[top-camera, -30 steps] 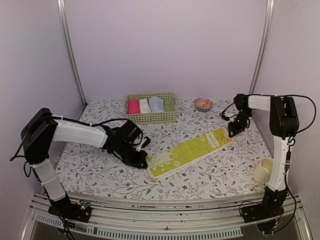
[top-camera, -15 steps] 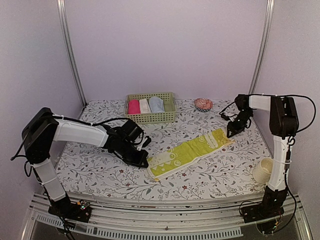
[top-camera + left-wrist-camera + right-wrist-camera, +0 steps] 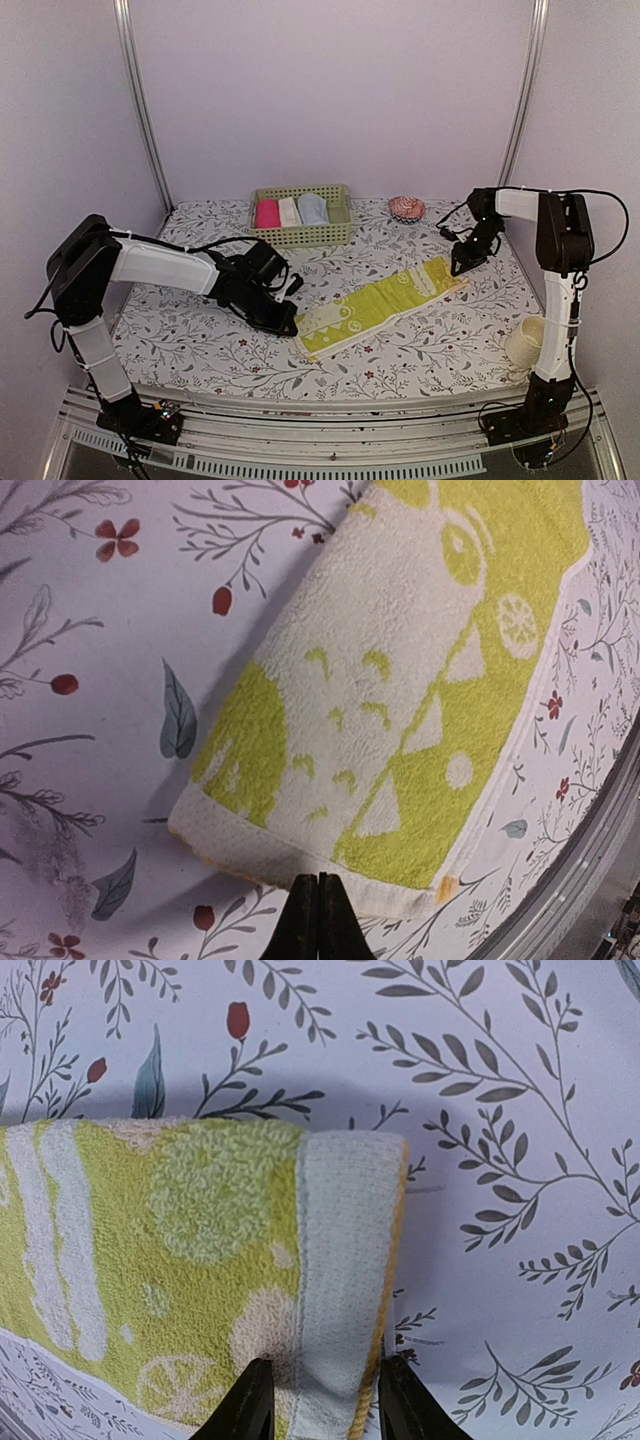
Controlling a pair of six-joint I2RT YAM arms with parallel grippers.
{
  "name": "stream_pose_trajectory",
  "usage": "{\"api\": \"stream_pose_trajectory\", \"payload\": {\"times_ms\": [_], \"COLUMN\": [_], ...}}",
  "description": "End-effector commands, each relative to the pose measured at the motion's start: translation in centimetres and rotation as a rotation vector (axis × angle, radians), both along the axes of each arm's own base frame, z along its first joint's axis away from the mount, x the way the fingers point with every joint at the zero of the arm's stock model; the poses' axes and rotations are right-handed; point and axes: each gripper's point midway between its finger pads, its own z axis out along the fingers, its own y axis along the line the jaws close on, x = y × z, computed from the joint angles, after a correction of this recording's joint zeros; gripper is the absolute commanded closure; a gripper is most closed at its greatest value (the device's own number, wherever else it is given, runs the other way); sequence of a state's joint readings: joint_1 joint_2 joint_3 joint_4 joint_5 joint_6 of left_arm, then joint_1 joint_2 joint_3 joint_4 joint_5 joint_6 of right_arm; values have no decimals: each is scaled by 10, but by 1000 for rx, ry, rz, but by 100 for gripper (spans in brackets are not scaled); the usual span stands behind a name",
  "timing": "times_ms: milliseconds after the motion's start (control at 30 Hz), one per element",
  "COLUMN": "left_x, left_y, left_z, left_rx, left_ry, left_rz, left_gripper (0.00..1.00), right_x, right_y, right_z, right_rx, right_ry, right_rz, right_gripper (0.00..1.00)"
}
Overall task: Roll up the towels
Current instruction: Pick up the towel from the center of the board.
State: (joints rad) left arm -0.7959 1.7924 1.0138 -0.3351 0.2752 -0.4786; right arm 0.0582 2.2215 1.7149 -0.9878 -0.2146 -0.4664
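The yellow-green towel [image 3: 380, 300] with pale printed shapes lies flat as a long strip across the table's middle. My left gripper [image 3: 288, 325] is shut, and its tips [image 3: 318, 882] rest just off the pale hem of the towel's [image 3: 400, 710] near left end, with nothing between them. My right gripper [image 3: 462, 263] is open at the far right end. Its fingers [image 3: 323, 1363] stand either side of the towel's [image 3: 180, 1220] pale hem, which lies flat between them. The light blue towel [image 3: 313, 208] sits rolled in the basket.
A green basket [image 3: 300, 236] at the back holds a pink roll [image 3: 267, 213] and a cream-white roll [image 3: 290, 210] beside the blue one. A red patterned round object [image 3: 406, 208] sits at the back right. A cream cup [image 3: 525, 342] stands by the right arm's base.
My right gripper has shifted slightly left along the towel's far end, and its jaws have widened a little. The left arm and the towel have not moved.
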Motion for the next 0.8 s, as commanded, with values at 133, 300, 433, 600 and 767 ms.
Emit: {"api": "stream_pose_trajectory", "payload": {"times_ms": [133,300,433,600,767], "left_x": [0,0,1,1,2], "left_y": [-5,-6,-5,-5,-5], "left_z": [-8,-8,-8,-9,-10], "left_rx": [12,12,15,16,20], "left_ry": [-3,-4,-6,-8,-9], "left_rz": [-23,-25,-24,-25,-25], "left_gripper": [100,100,100,100,100], "right_x": [-14,-11,-2,21,42], "right_y": [-17,-33,-45,-63,-81], "right_z": [-42,-48,-41,-10,26], "right_rx": [-195,-284,-292,-291,-313], "right_ry": [49,27,-3,-85,-169], "right_rz": [12,-3,-28,-77,-107], "right_gripper": [67,79,93,97,97]}}
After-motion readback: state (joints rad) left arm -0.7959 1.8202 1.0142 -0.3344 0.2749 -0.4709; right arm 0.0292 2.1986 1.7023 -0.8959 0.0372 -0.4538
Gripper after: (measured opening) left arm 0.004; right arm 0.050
